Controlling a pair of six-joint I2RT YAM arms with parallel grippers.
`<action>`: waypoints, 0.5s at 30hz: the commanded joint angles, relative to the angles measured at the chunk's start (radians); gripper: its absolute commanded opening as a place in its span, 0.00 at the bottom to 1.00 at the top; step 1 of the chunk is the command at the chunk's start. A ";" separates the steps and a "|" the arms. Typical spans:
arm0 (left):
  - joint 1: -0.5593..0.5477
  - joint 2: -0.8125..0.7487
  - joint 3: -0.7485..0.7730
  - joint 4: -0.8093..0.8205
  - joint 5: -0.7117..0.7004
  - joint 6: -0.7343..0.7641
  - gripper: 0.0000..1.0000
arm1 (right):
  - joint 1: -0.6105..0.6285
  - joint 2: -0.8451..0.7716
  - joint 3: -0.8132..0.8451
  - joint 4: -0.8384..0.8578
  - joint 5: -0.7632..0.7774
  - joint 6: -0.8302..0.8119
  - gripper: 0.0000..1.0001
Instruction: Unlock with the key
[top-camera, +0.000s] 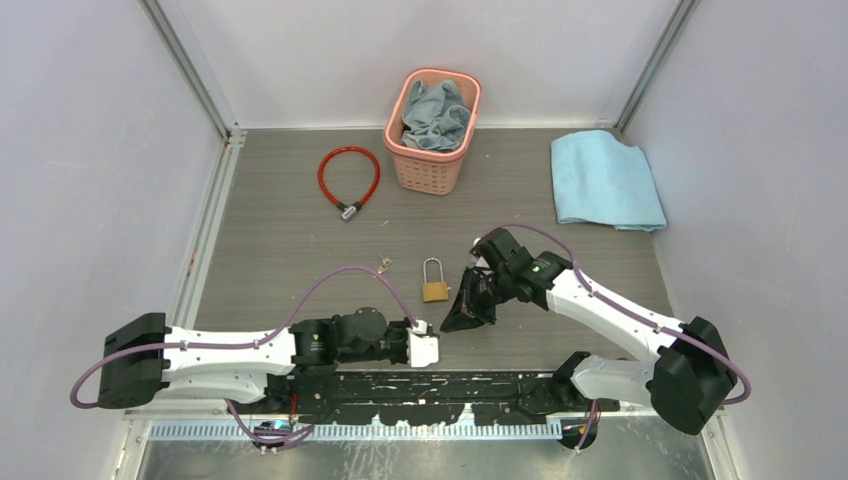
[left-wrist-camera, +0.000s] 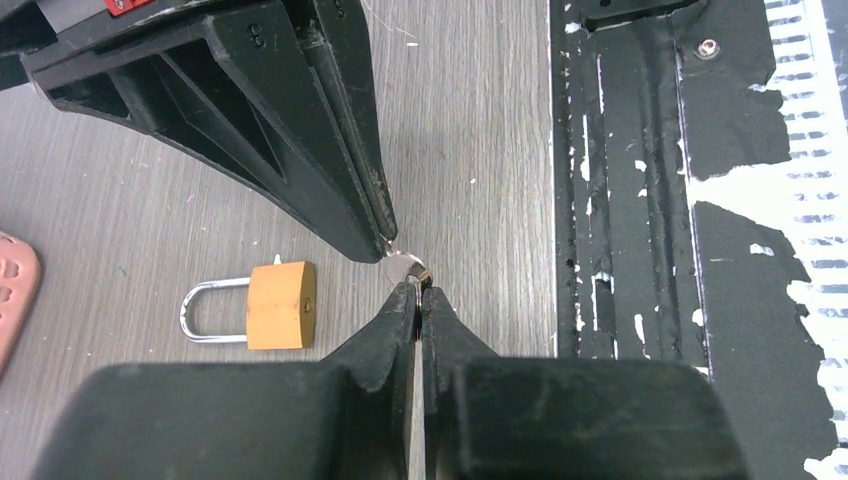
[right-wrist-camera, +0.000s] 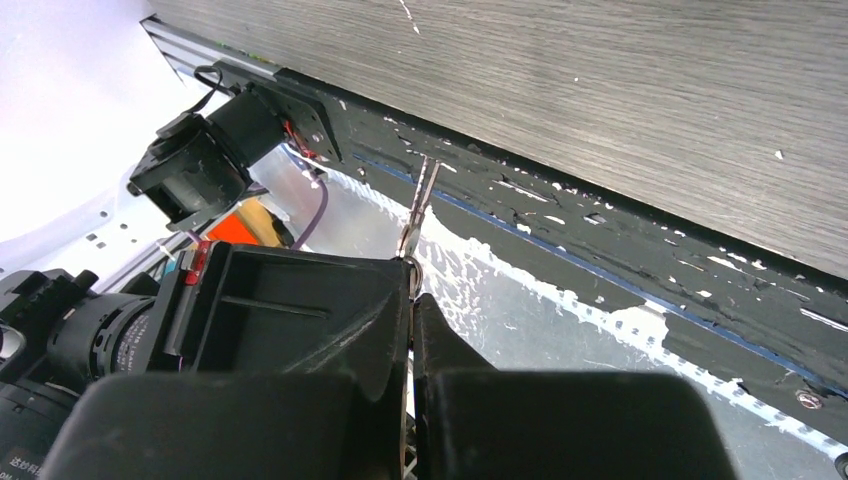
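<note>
Not much to read here. There's a red sticker (left-wrist-camera: 122, 6) on the right arm's finger mount and some tiny white lettering on a motor housing (right-wrist-camera: 30, 463), both too small to make out. No brand visible on the padlock (left-wrist-camera: 280, 305) either.

The key (right-wrist-camera: 420, 205) is a thin flat silver one. From the right wrist view it's edge-on, with its blade sticking straight out past the right jaws' tips, so its long axis runs on from the fingers. It points toward the chipped black strip (left-wrist-camera: 620, 200) at the counter's near edge.

The left jaws and right jaws are both clenched and meet tip to tip on the key's head end. The right jaws pinch it from one side and the left jaws are closed on it from the other. I can't tell which one actually carries it.

The padlock has a chunky brass body and a shiny steel U-shackle (left-wrist-camera: 184, 312). It lies flat on the grey wood-grain counter (left-wrist-camera: 480, 120), just beside the left jaws' tips and off to their left. The keyhole end faces the jaws and the shackle points away from them.
</note>
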 joint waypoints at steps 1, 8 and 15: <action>-0.004 -0.009 0.035 0.066 -0.012 -0.025 0.11 | -0.002 -0.044 0.009 0.039 -0.007 -0.013 0.01; -0.005 -0.037 0.044 0.037 -0.012 -0.039 0.41 | -0.003 -0.109 0.022 0.086 0.042 -0.033 0.01; -0.005 -0.085 0.095 -0.071 0.006 -0.103 0.58 | -0.003 -0.175 0.026 0.121 0.132 -0.083 0.01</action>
